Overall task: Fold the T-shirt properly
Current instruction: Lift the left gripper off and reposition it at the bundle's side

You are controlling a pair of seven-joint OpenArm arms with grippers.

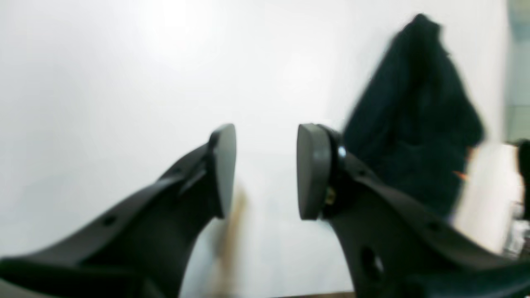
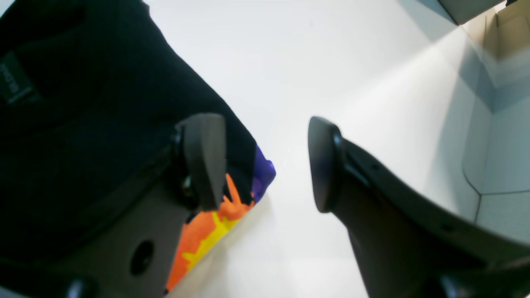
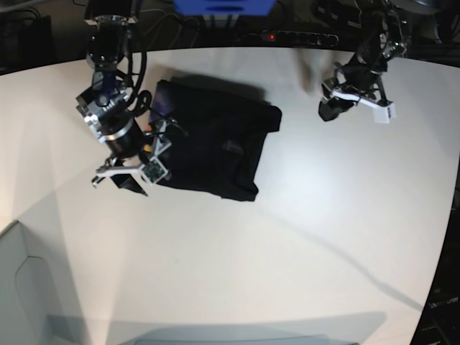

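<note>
- The right gripper (image 2: 267,163) has its jaws spread wide with the T-shirt's printed corner and bare white table (image 2: 331,62) showing between them; no cloth is pinched.
- Just beside its inner finger (image 2: 205,159) lies the edge of the T-shirt (image 2: 95,136), where the black cloth ends and a strip of orange, yellow and purple print (image 2: 215,225) peeks out from under it. A small label (image 2: 14,82) shows farther back on the black cloth.
- The left gripper (image 1: 266,169) also holds nothing: its pads stand apart, partly closed, with only the table showing in the gap. This view is blurred, so fine detail is lost.
- Well beyond its outer finger (image 1: 312,169) the T-shirt appears as a dark heap, not touching the gripper.
- In the base view, the T-shirt rests as a compact, roughly rectangular black bundle on the table, hard against the right arm and well apart from the left gripper, which hangs over bare table.
- My reading: the garment already looks folded into a packet, so the task seems late, in a release or tidy-up step, with both hands free of the cloth.
- The next move, if any fold remains, calls for the right gripper to shift sideways onto the printed edge beside it and close on the layers there, while the left arm would need to travel across to reach the opposite side.
</note>
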